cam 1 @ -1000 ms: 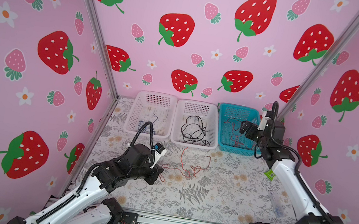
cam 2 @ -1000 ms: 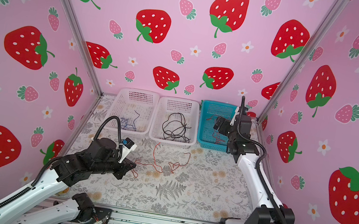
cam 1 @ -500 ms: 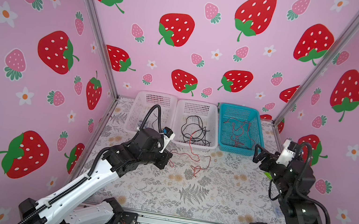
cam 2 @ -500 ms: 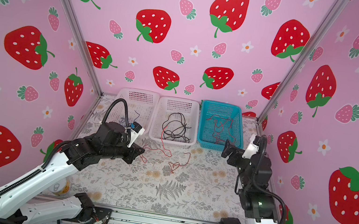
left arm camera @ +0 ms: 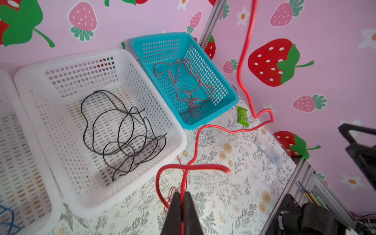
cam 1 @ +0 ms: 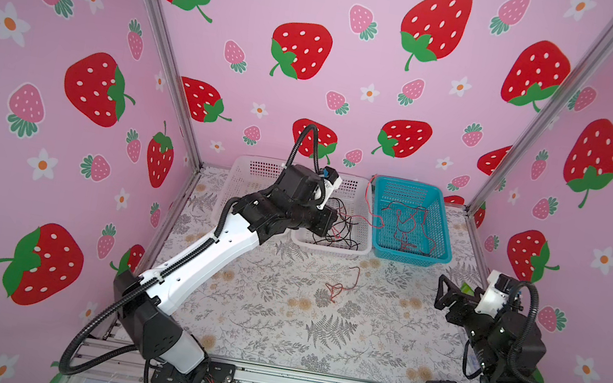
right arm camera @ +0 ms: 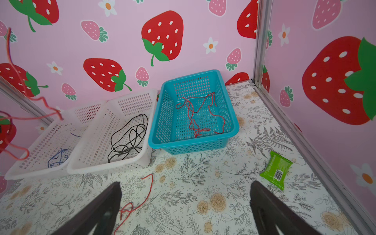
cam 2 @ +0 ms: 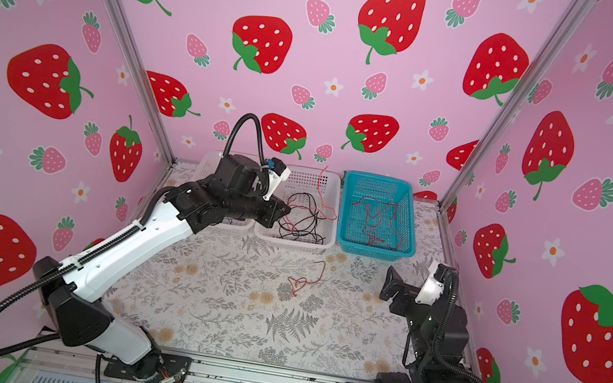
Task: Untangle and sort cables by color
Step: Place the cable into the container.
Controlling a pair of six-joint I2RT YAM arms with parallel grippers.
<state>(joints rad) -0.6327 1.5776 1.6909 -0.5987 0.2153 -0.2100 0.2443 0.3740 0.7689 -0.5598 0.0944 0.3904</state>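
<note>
My left gripper (left arm camera: 182,193) is shut on a red cable (left arm camera: 203,167), which loops up and away past the teal basket (left arm camera: 234,97). In both top views this gripper (cam 1: 329,221) hangs over the middle white basket (cam 1: 329,249), and the held cable trails toward the teal basket (cam 1: 407,256). Black cables (left arm camera: 122,132) lie in the middle basket, red cables (right arm camera: 195,120) in the teal one, and a blue cable (right arm camera: 57,158) in the far-left white basket. Another red cable (cam 1: 341,287) lies loose on the table. My right gripper (right arm camera: 185,185) is open and empty above the table at the front right.
A green packet (right arm camera: 276,171) lies by the right wall, with a clear tube (left arm camera: 268,151) near it. The three baskets stand in a row against the back wall. Pink walls close in three sides of the floral table (cam 1: 274,322).
My left arm has lifted from the table's left toward the baskets, carrying the red cable. My right arm has pulled back from the teal basket to the front right, still open.
</note>
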